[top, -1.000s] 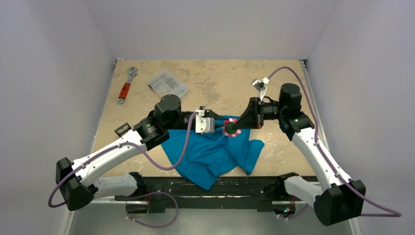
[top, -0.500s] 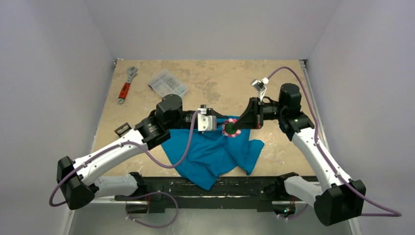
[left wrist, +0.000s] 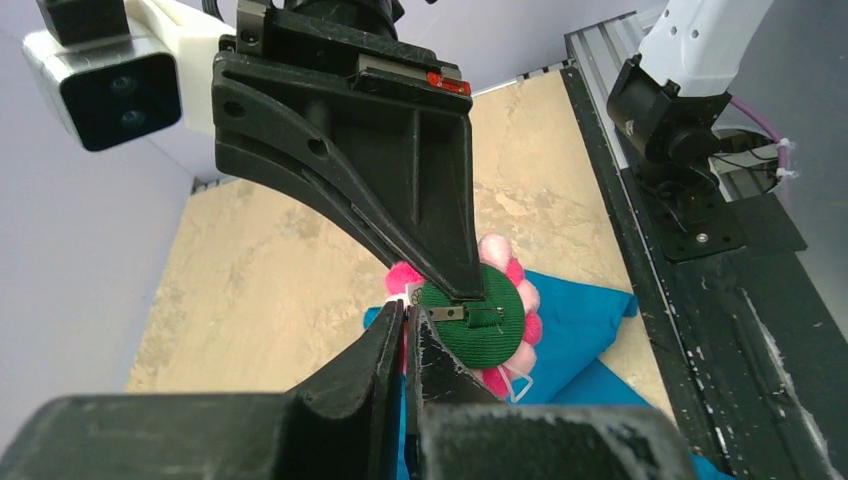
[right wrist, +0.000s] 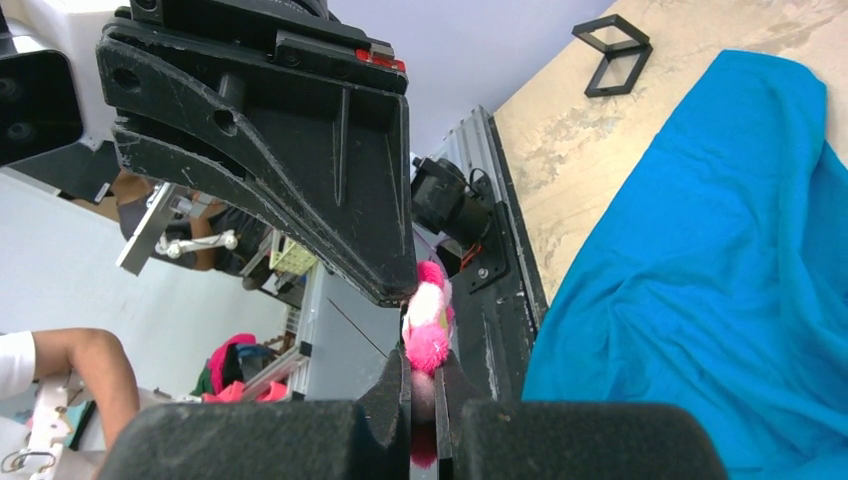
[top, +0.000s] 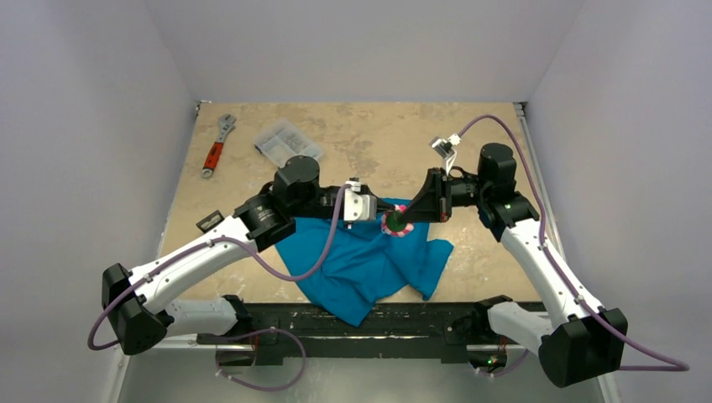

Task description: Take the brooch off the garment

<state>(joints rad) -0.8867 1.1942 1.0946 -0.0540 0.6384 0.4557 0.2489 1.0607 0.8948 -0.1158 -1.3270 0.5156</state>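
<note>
The brooch hangs in the air over the teal garment, its round green back and metal pin facing up, with pink petals round the rim. My right gripper is shut on its petals, as the right wrist view shows edge-on between the fingers. My left gripper comes from the left and meets the brooch's left edge. In the left wrist view the brooch sits just past my left gripper, whose jaws are pressed on the brooch's rim beside the pin. The garment lies crumpled below.
A red-handled wrench and a clear plastic box lie at the back left. A small black square frame lies by the left arm. The black rail runs along the near edge.
My left arm has swung a little right and toward the back, and its gripper has closed on the brooch's edge. The right arm and the brooch have stayed put.
</note>
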